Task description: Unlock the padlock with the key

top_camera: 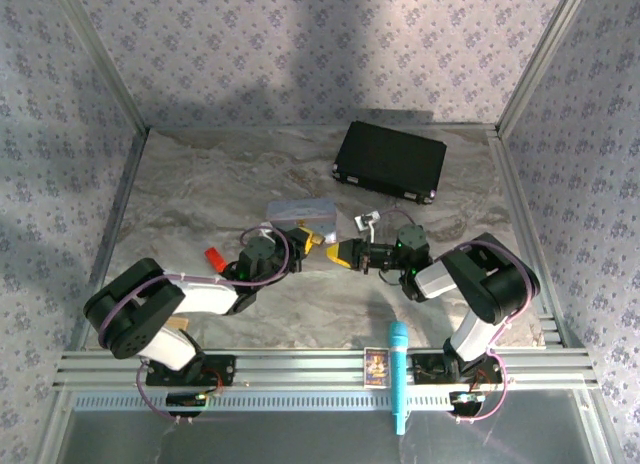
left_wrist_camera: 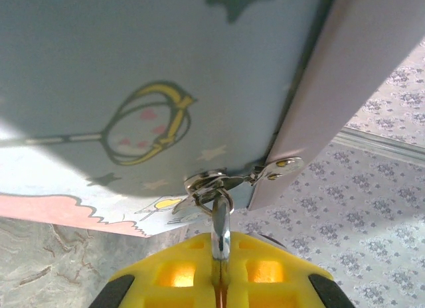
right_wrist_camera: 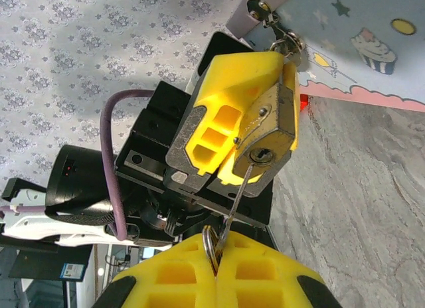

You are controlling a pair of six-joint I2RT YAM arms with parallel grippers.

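The brass padlock [right_wrist_camera: 272, 132] is clamped between the yellow fingers [right_wrist_camera: 222, 102] of my left gripper [top_camera: 308, 240], which is shut on it. In the left wrist view its silver shackle [left_wrist_camera: 220, 231] rises out of my left gripper [left_wrist_camera: 219, 261] and passes through the hasp [left_wrist_camera: 212, 184] of the pale blue tin [left_wrist_camera: 133, 89]. My right gripper [right_wrist_camera: 216, 265] is shut on the thin silver key [right_wrist_camera: 240, 192] and its ring. The key's tip sits at the keyhole [right_wrist_camera: 261, 155] in the padlock's underside. From above, the right gripper [top_camera: 342, 252] faces the left one nose to nose.
The pale blue tin [top_camera: 300, 212] lies just behind the grippers. A black case [top_camera: 390, 161] sits at the back right, a small red block [top_camera: 213, 255] to the left, and a small white piece [top_camera: 367, 222] near the right wrist. A blue microphone [top_camera: 398, 374] rests on the front rail.
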